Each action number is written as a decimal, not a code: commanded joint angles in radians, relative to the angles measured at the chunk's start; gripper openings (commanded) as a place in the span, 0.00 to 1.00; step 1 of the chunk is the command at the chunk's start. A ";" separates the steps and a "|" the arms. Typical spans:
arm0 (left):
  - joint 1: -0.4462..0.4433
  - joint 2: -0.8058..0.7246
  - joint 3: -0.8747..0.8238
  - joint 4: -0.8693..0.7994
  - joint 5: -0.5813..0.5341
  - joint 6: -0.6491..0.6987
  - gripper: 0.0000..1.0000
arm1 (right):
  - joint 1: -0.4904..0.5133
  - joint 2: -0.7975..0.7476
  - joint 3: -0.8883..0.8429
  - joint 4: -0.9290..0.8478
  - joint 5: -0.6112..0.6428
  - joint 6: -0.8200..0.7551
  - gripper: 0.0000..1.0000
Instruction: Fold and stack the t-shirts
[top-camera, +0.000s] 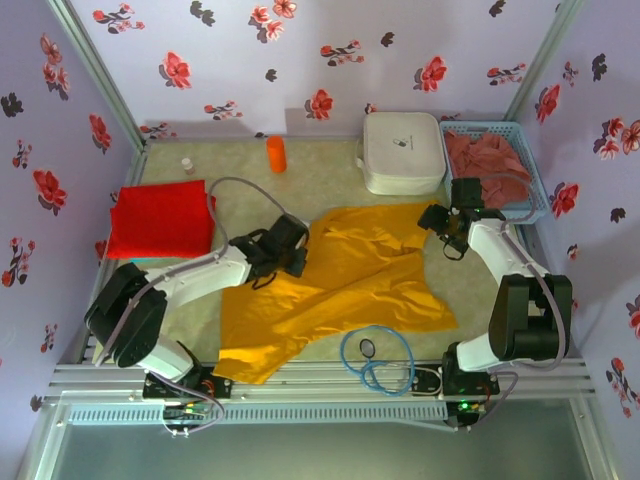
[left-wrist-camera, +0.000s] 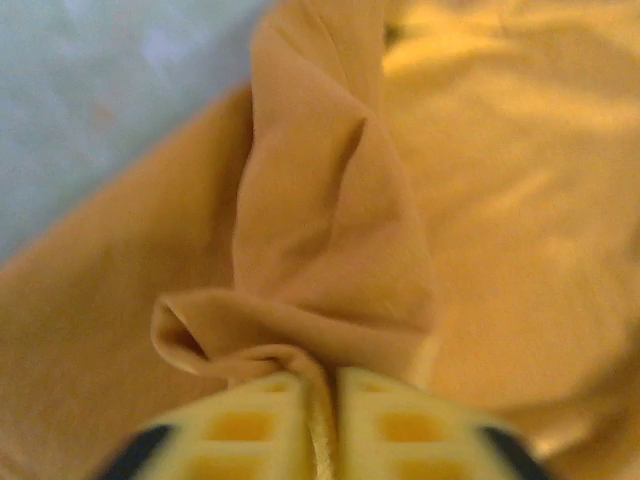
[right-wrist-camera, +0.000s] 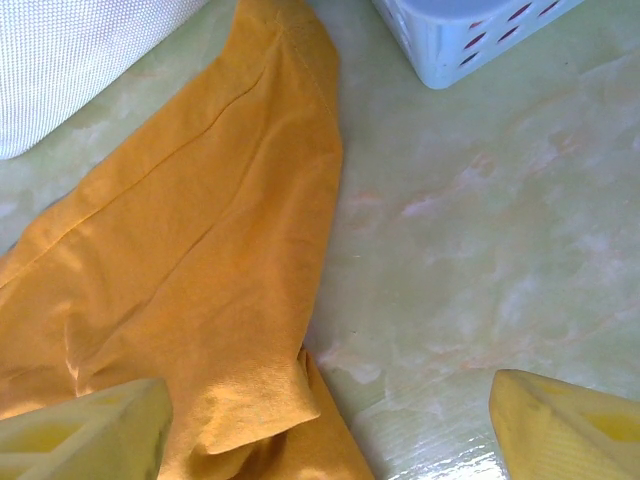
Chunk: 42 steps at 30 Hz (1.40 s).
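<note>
Golden-yellow t-shirt (top-camera: 350, 285) spread rumpled across the middle of the worktop (top-camera: 330, 175), left end effector (left-wrist-camera: 320, 400) clamped tight on a bunched fold of it (cloth pinched between both pads), right end effector (right-wrist-camera: 330, 425) wide open and empty over the shirt's far right edge, red t-shirt (top-camera: 160, 218) folded flat at the left, pink t-shirt (top-camera: 490, 160) heaped in the far-right basket (top-camera: 505, 127)

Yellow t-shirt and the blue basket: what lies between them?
Just bare tabletop, as the right wrist view shows: the yellow t-shirt stops short of the blue basket, and nothing rests on the stretch between.
</note>
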 joint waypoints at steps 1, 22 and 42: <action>-0.001 -0.043 0.000 -0.077 -0.078 -0.085 0.39 | -0.008 0.012 -0.001 -0.004 -0.009 -0.003 0.83; 0.359 -0.293 -0.223 -0.012 0.258 -0.513 0.42 | -0.008 -0.007 -0.010 -0.013 -0.019 -0.007 0.82; 0.515 -0.267 -0.379 0.160 0.297 -0.535 0.39 | -0.007 -0.006 -0.015 -0.012 -0.019 -0.009 0.82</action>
